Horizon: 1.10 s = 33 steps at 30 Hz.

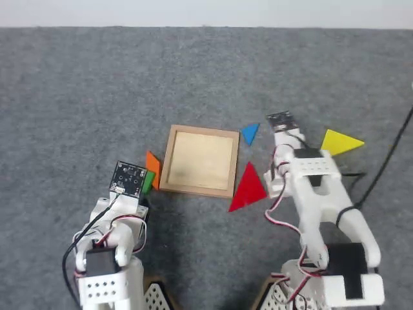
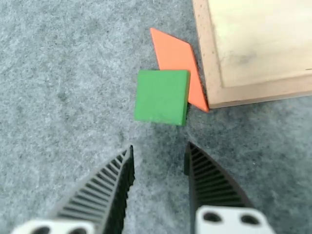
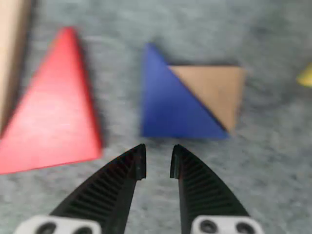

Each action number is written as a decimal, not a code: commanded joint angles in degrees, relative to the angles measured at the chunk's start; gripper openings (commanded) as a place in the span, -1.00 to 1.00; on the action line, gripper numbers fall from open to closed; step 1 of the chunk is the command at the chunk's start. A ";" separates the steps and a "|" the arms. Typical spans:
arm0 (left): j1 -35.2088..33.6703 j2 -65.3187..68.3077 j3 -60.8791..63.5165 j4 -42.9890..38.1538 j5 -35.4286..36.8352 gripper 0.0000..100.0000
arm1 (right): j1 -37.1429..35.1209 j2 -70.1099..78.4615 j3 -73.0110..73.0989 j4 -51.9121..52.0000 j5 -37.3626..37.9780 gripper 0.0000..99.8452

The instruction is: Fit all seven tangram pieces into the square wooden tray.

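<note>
Grey felt tabletop (image 1: 84,90), pale wall (image 1: 193,11) behind, bears the wooden tray (image 1: 165,161).

Tray (image 1: 169,161) sits about mid-bench (image 1: 77,97). Parallelogram (image 2: 173,58) touches its left rim, square piece (image 2: 162,96) overlapping it on the near side. Big triangle (image 1: 248,187) is off the tray's near right corner, small triangle (image 1: 250,133) off the far right one. Further right, inner triangle (image 3: 170,109) and outer triangle (image 3: 214,87) lie edge to edge; last triangle (image 1: 341,142) is out toward the bench's right edge.
</note>
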 commanded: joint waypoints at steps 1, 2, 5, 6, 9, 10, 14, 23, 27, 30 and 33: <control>-0.35 -0.09 -0.40 0.26 -0.53 -0.66 | 1.63 -0.84 -4.04 0.31 0.35 -0.76; -0.35 -0.09 -0.40 0.26 -0.53 -0.66 | 1.89 -1.63 -4.13 0.22 0.35 -0.76; -0.35 -0.09 -0.40 0.26 -0.53 -0.66 | 3.12 -6.37 -5.54 1.45 1.76 -0.76; -0.35 -0.09 -0.40 0.26 -0.53 -0.66 | 4.26 -8.31 -6.95 3.21 3.43 -0.75; -0.35 -0.09 -0.40 0.26 -0.53 -0.66 | 8.31 -12.18 -14.15 10.86 9.05 -0.75; -0.35 -0.09 -0.40 0.26 -0.53 -0.66 | 10.59 -12.53 -16.97 12.79 10.20 -0.75; -0.35 -0.09 -0.40 0.26 -0.53 -0.66 | 17.27 -8.13 -25.49 14.64 -2.02 -0.71; -0.35 -0.09 -0.40 0.26 -0.53 -0.66 | 17.36 15.52 -41.05 8.66 -30.51 -0.20; -0.35 -0.09 -0.40 0.26 -0.53 -0.66 | 15.87 27.91 -52.92 10.15 -39.65 -0.21; -0.35 -0.09 -0.40 0.26 -0.53 -0.66 | 15.87 36.00 -64.09 16.40 -47.74 -0.36; -0.35 -0.09 -0.40 0.26 -0.53 -0.66 | 14.90 42.68 -77.36 22.20 -49.67 -0.43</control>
